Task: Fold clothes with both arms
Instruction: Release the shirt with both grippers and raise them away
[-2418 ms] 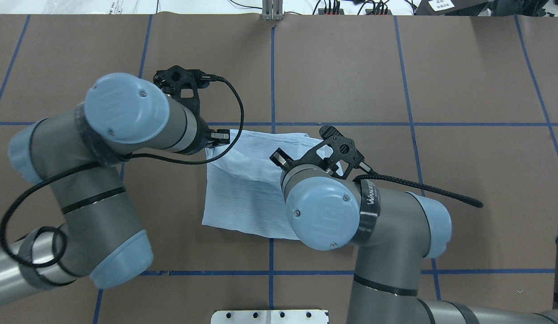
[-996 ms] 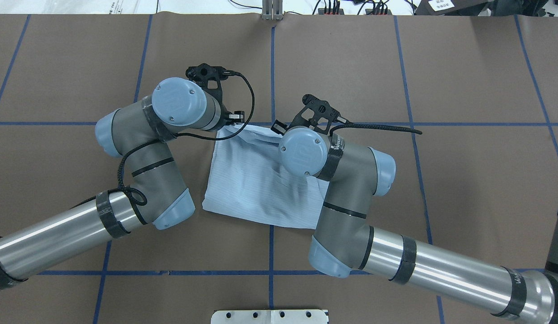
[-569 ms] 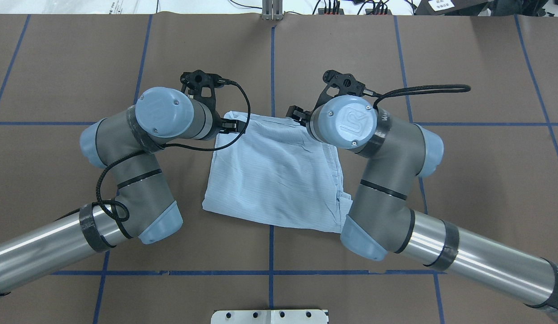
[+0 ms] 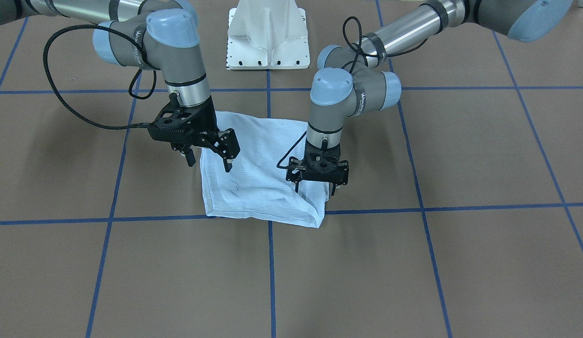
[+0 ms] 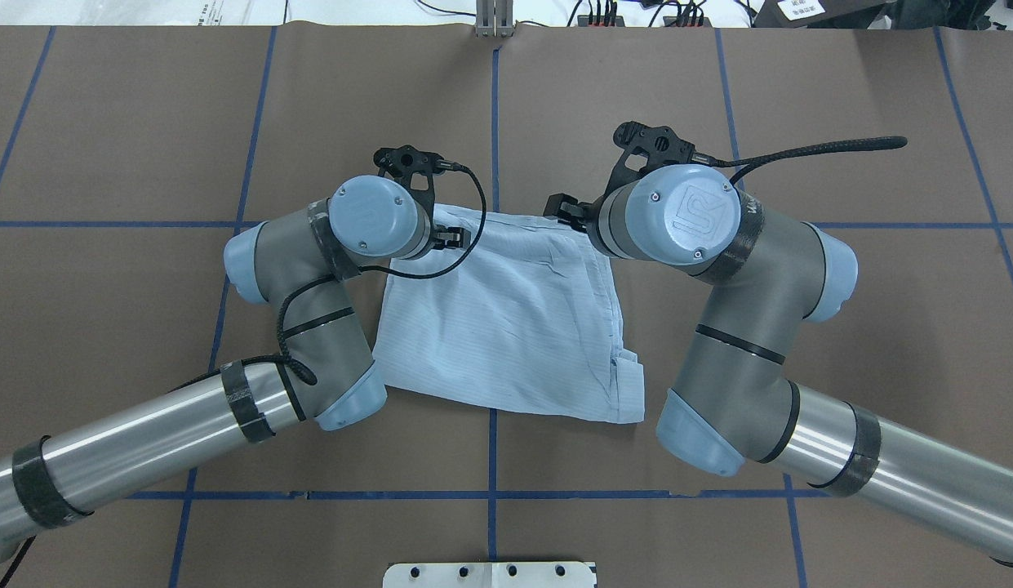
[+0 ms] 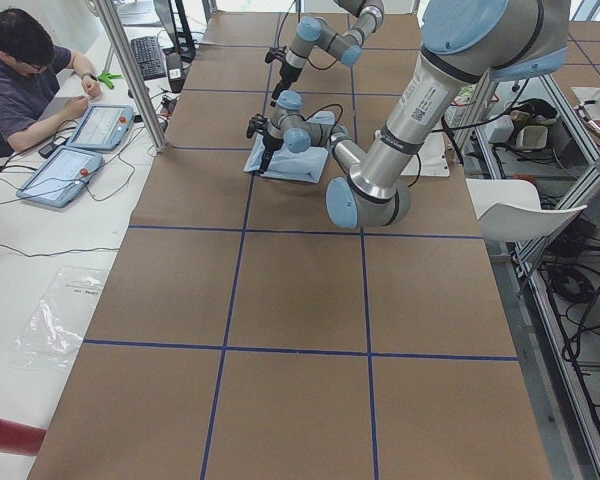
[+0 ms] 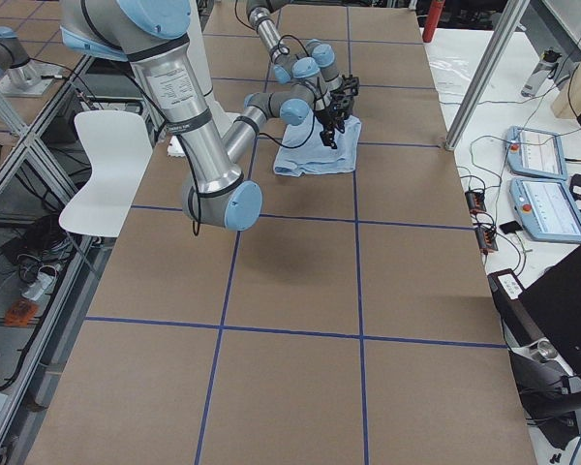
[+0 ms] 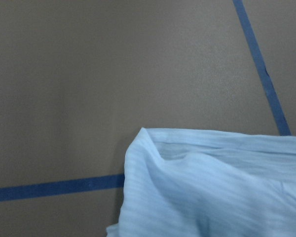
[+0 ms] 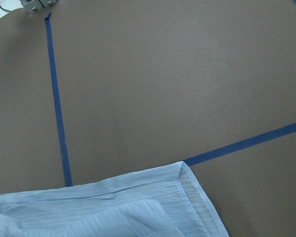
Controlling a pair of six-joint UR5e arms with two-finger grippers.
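Pale-blue shirt [image 5: 506, 318] has spread flatter; left pincer [image 4: 315, 188], right pincer [image 4: 209, 161] gape above it.

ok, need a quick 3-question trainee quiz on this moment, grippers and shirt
1. True or false: the left gripper is shut on the shirt.
2. Pick one. The shirt is: A) folded and lying on the table; B) hanging in the air between the two arms; C) bunched up inside the right gripper.
3. Short answer: which edge of the shirt are both grippers at, the one nearer the robot or the far one?

Key
1. False. Its fingers stand apart with no cloth pinched between them.
2. A
3. The far one.
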